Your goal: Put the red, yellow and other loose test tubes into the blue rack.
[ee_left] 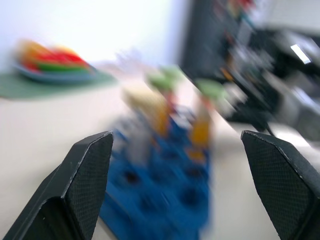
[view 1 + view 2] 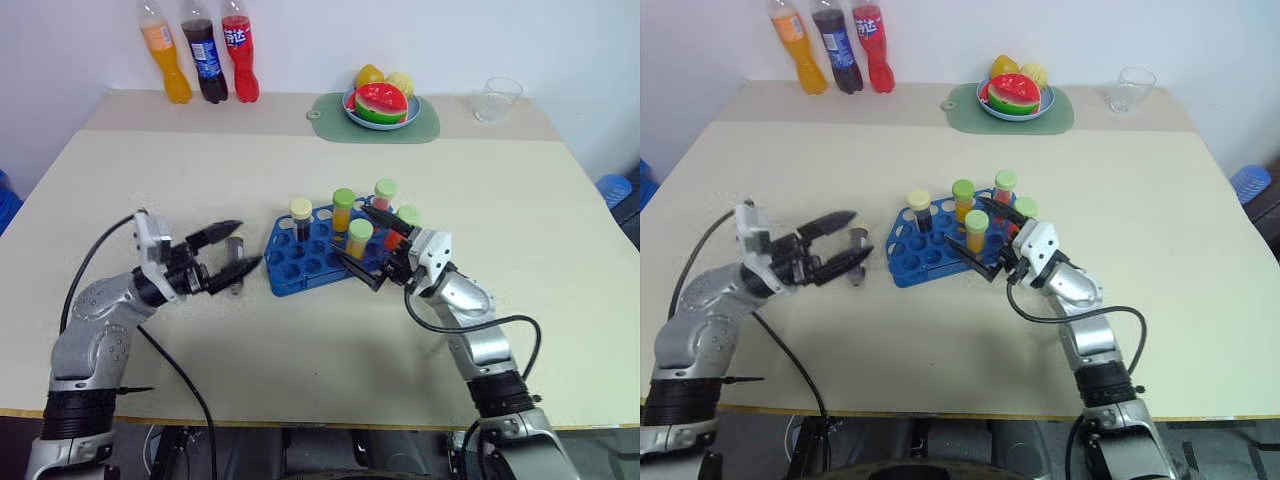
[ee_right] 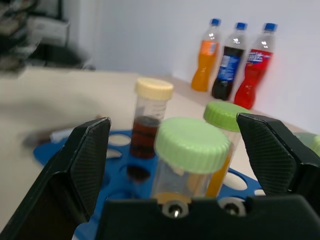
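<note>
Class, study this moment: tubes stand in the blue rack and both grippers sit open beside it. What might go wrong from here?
1. The right gripper is open around a green-capped tube in the blue rack; drawing back crookedly might tip it or its neighbours.
2. The left gripper, open, hovers close to the rack's edge and may nudge it.

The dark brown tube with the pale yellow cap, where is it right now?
The dark brown tube stands upright in the blue rack at mid-table, at the rack's far left corner, left of the green-capped tubes.
</note>
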`<action>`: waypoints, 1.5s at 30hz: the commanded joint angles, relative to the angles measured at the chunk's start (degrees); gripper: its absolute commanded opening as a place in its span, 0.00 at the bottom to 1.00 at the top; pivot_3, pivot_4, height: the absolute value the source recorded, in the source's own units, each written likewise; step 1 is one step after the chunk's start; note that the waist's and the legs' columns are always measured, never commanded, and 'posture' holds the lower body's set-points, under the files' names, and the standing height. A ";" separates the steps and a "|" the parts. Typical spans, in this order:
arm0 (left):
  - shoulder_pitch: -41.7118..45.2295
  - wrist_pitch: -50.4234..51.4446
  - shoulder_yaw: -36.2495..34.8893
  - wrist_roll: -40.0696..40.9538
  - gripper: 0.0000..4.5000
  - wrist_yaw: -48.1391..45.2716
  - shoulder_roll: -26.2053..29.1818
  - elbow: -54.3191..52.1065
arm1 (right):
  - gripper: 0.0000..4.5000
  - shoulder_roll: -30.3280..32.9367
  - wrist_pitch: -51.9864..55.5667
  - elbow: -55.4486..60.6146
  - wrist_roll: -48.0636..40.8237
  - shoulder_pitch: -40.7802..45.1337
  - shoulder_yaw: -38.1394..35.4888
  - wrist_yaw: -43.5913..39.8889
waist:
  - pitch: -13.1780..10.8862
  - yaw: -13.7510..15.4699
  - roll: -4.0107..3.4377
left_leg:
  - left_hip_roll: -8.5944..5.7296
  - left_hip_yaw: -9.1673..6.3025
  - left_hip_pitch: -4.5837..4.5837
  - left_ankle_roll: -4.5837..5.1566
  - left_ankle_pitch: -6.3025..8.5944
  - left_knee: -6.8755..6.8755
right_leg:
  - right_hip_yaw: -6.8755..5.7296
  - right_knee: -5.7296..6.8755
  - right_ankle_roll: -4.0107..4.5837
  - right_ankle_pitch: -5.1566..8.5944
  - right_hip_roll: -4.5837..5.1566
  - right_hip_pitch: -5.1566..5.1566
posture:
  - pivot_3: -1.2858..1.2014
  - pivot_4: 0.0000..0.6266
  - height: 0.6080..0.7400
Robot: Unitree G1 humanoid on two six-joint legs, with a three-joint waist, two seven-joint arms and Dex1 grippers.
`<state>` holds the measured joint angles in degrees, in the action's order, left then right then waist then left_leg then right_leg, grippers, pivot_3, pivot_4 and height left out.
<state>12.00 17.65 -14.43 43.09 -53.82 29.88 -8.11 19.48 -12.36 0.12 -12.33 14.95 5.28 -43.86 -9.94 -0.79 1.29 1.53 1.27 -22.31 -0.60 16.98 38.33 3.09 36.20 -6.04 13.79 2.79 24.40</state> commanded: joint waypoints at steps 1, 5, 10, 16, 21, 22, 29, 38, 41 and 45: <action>2.83 7.28 -4.30 4.95 0.94 12.51 -0.46 -4.94 | 0.99 4.25 2.76 6.50 -0.30 -3.03 -1.24 -1.31 | 0.00 -0.04 0.00 | 0.00 0.00 0.00 0.00 0.00 0.00 | 0.00 0.00 0.00 0.00 -0.01 0.00 | 0.52 0.24 1.00; 4.91 15.49 -3.75 1.59 0.94 28.20 0.08 -10.20 | 0.99 8.85 4.50 9.05 -1.07 -6.16 -3.29 -1.97 | 0.00 -0.09 0.01 | -0.09 -0.01 0.00 0.00 0.00 0.00 | 0.01 0.00 0.00 0.00 -0.02 0.00 | 0.52 0.24 1.00; 9.95 30.97 -6.12 7.35 0.94 44.59 0.24 -13.88 | 0.99 13.60 4.96 11.00 -1.83 -8.17 -6.15 -3.34 | 0.00 -0.01 0.02 | -0.11 -0.02 0.01 -0.01 0.00 0.00 | 0.02 0.02 -0.01 0.00 -0.04 0.00 | 0.52 0.24 1.00; 26.70 63.59 -14.51 20.13 0.94 73.90 -5.60 -4.76 | 0.99 20.37 4.43 11.94 -5.88 -7.44 -9.58 -10.21 | 0.00 0.12 0.08 | -0.17 -0.18 0.01 -0.03 -0.01 0.08 | 0.00 0.03 -0.02 -0.01 -0.01 -0.06 | 0.52 0.24 1.00; 30.55 74.85 -18.38 29.38 0.94 88.85 -7.88 3.51 | 0.99 22.58 4.86 10.70 -7.70 -3.96 -9.34 -14.39 | 0.00 -0.40 0.08 | -0.23 -0.21 0.07 -0.05 -0.03 0.04 | 0.01 0.04 -0.02 -0.01 -0.04 -0.06 | 0.52 0.24 1.00; 29.77 74.85 -17.68 33.20 0.94 93.07 -7.32 4.91 | 0.99 22.71 4.39 10.15 -8.04 -3.38 -9.17 -15.46 | 0.00 -0.42 0.08 | -0.20 -0.22 0.10 -0.11 -0.06 0.00 | 0.02 0.04 -0.01 -0.01 -0.06 -0.06 | 0.52 0.24 1.00; 24.71 57.23 -2.55 69.31 0.94 121.29 4.70 8.42 | 0.99 21.49 2.83 7.10 -8.25 -1.35 -7.14 -20.09 | -0.02 0.37 0.12 | -0.02 -0.39 0.11 -0.67 -0.34 -0.11 | 0.01 0.12 0.03 -0.03 0.15 0.00 | 0.52 0.24 1.00; 29.14 49.24 -0.11 69.91 0.94 137.09 -2.53 12.21 | 0.99 19.59 1.80 6.26 -7.89 0.27 -5.44 -21.20 | -0.02 1.62 0.13 | -0.82 -0.32 0.03 -1.17 -0.66 -0.09 | -0.17 0.06 0.00 -0.04 0.62 -0.09 | 0.52 0.24 1.00; 31.04 49.07 -0.79 69.91 0.94 140.72 -4.66 15.02 | 0.99 19.59 2.08 6.95 -8.24 0.31 -5.08 -21.84 | -0.02 1.51 0.13 | -0.81 -0.26 0.03 -1.20 -0.68 -0.09 | -0.17 0.06 0.00 -0.04 0.59 -0.09 | 0.52 0.24 1.00; 33.46 49.70 -1.40 69.91 0.94 144.34 -6.39 20.09 | 0.99 20.13 2.38 7.91 -8.82 -0.12 -5.23 -22.94 | -0.02 1.37 0.13 | -0.78 -0.27 0.04 -1.22 -0.70 -0.10 | -0.17 0.06 -0.01 -0.05 0.50 -0.08 | 0.52 0.24 1.00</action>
<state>43.85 67.00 -14.42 112.20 87.45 23.38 11.06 39.28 -9.44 6.00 -19.61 14.56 0.77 -66.38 -9.96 0.58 1.43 0.75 1.00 -22.27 -1.82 16.29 38.23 2.92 36.26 -6.05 13.74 3.28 24.32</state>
